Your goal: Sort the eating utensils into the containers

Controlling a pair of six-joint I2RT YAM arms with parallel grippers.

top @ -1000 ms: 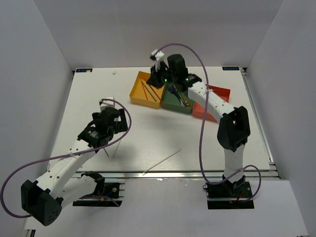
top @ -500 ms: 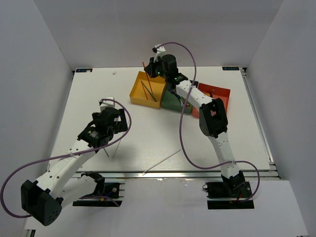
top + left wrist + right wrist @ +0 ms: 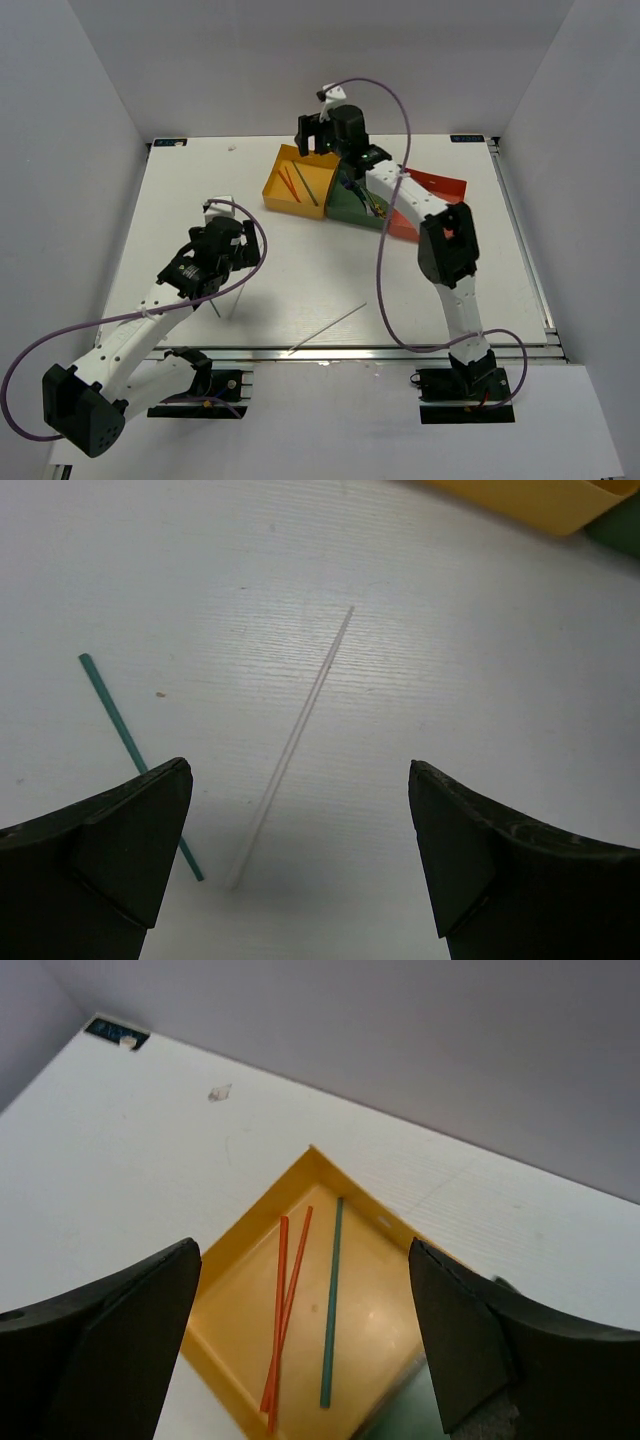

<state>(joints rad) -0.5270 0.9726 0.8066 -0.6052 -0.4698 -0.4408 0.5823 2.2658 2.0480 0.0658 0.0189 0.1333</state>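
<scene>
White table boxed in by plain pale walls, seen from above, with both arms reaching out from the near edge. From my remote seat, the main worry is the left gripper. Its dark fingers are spread wide with nothing between them, hovering over two loose sticks lying flat on the table. A thin pale chopstick almost matches the surface, so I judge a pinch could miss it or skid it away. A slim green chopstick lies beside it, angled so their near ends almost meet. Closing there could catch both or flick one aside. Part of the green one is hidden behind one fingertip in the wrist view.

The right gripper is likewise wide open and empty, stretched far out above the shallow square yellow tray. Dropping lower could clip its low wall and shove it against the dark green tray next to it, with the red-orange tray beyond.

Inside the yellow tray lie a pair of thin red chopsticks, crossing slightly, and a second green chopstick, straight and just beside them. Utensils in the dark green tray are too small to name.
</scene>
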